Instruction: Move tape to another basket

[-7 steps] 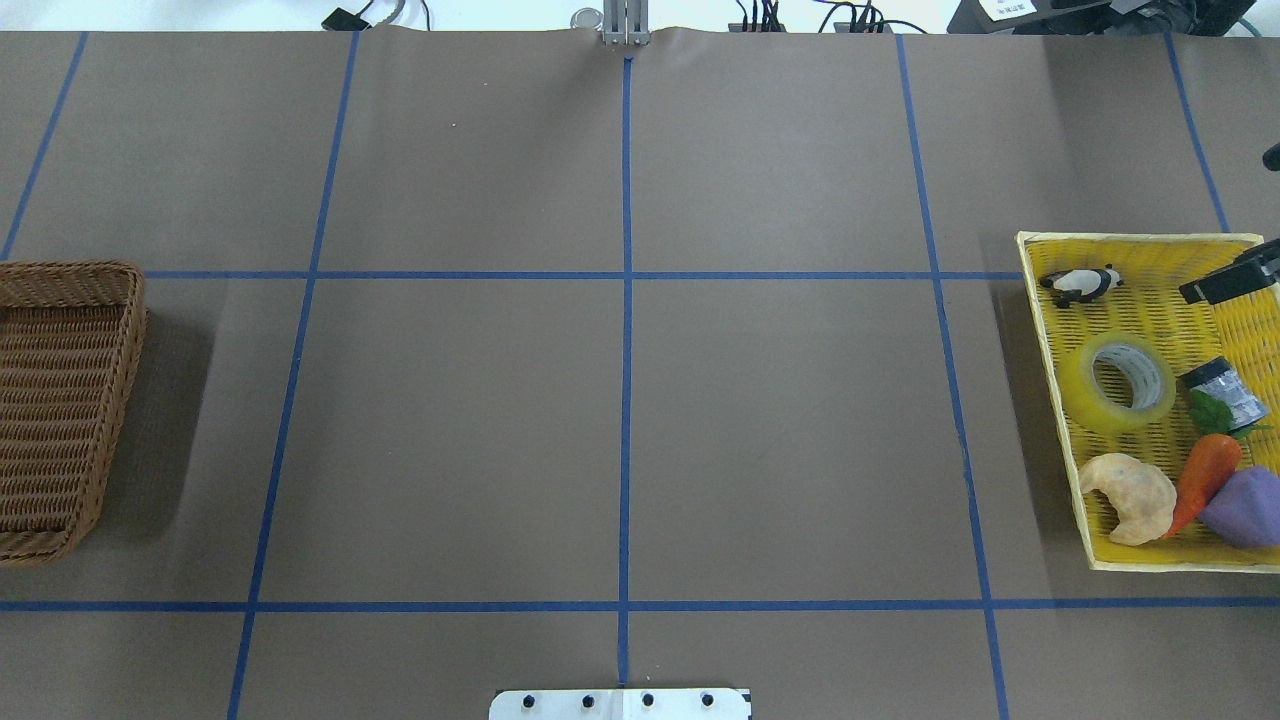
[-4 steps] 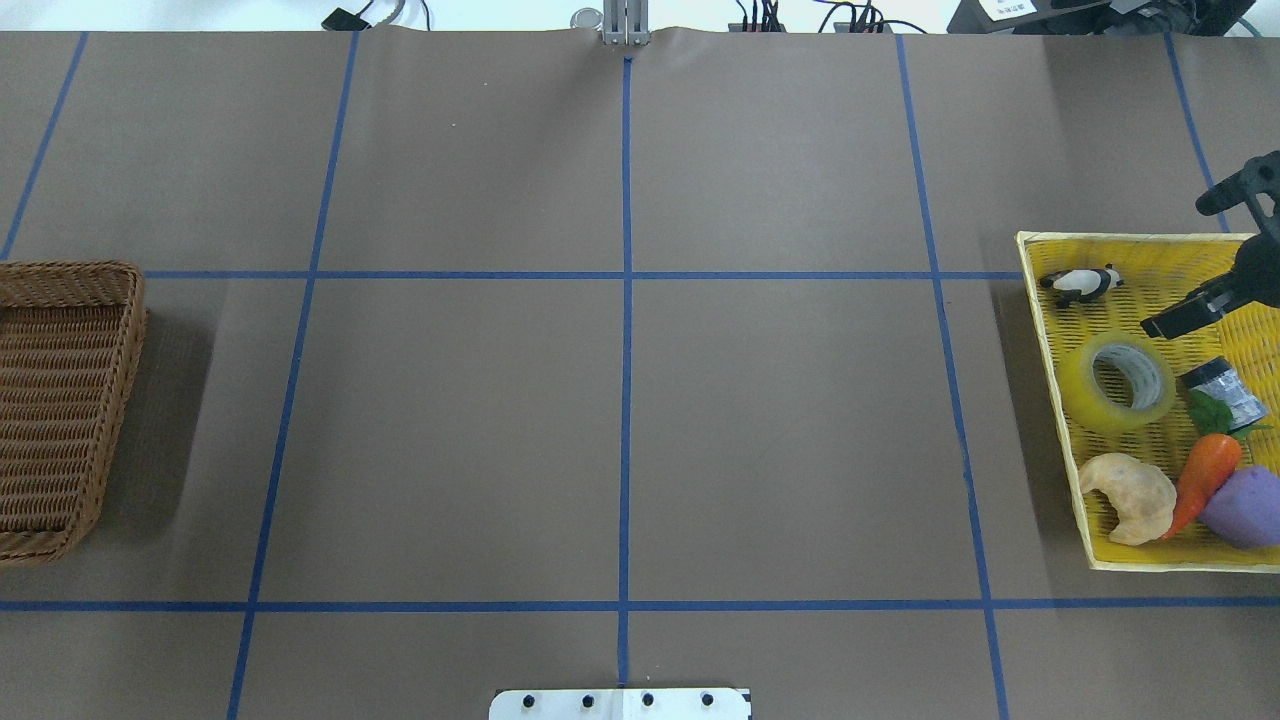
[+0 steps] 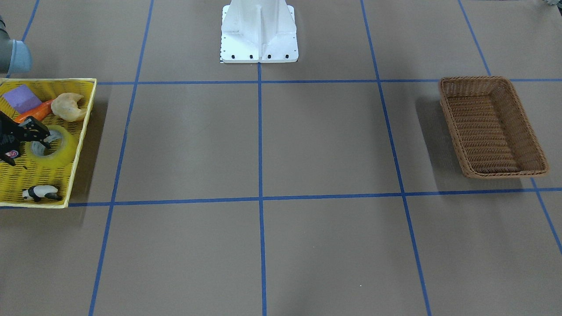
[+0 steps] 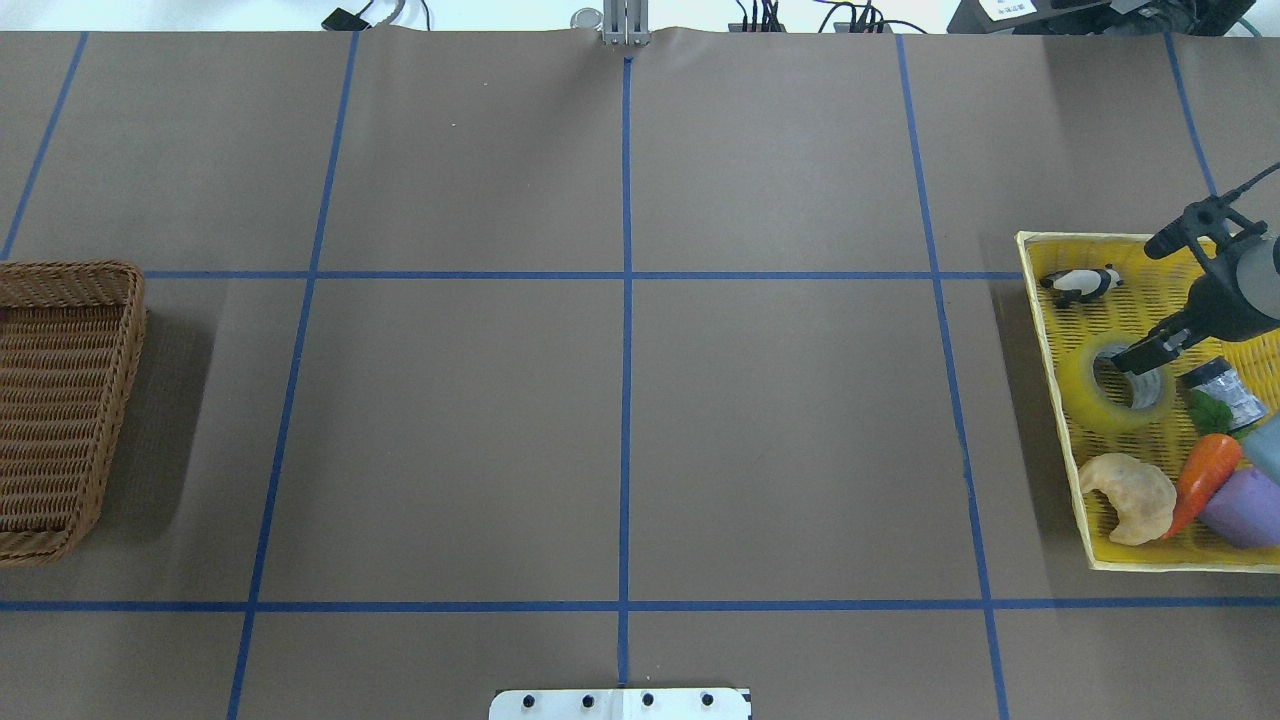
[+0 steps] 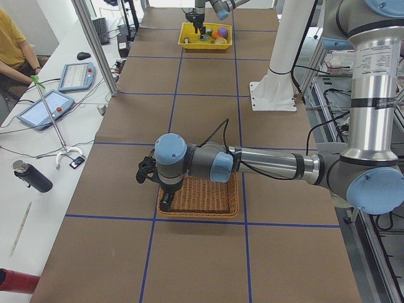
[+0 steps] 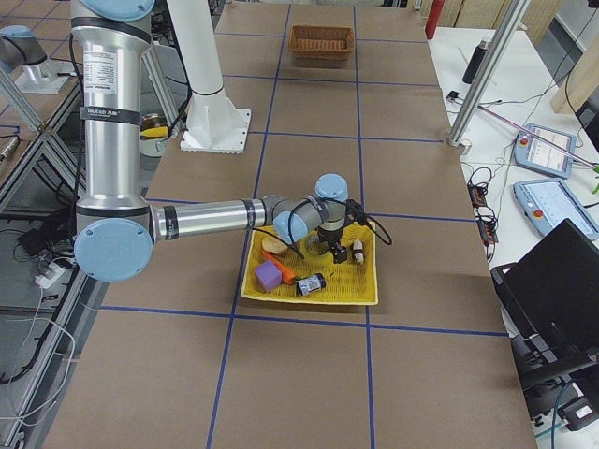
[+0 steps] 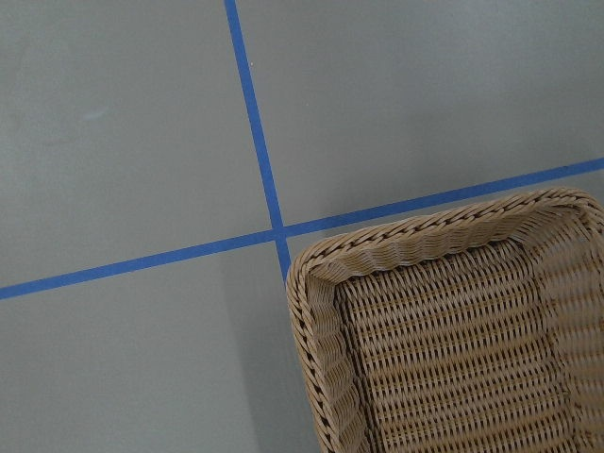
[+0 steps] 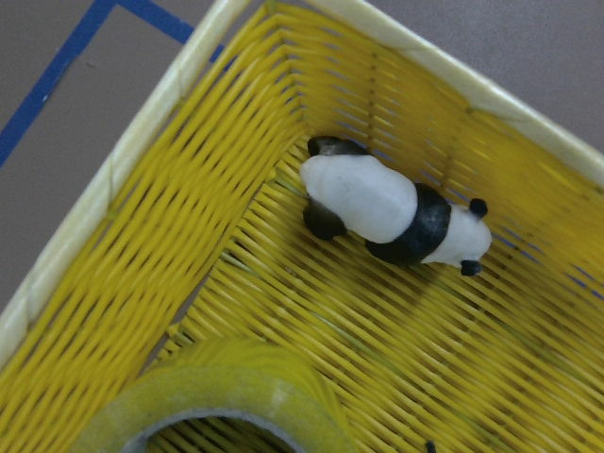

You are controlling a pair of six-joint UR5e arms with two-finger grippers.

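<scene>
The yellow tape roll lies flat in the yellow mesh tray at the table's right end. It also shows in the front view and at the bottom of the right wrist view. My right gripper is open right over the roll, with one finger at the core's hole and the other outside the roll's wall. The brown wicker basket stands empty at the far left. My left gripper hangs over the basket's edge; it is wide open.
The tray also holds a toy panda, a croissant, a carrot, a purple block and a small dark can. The robot's white base stands at the middle of the near edge.
My right gripper has come in from the right edge over the tray and moved left and down, until one finger stands at the tape's core. The tape has not moved.
</scene>
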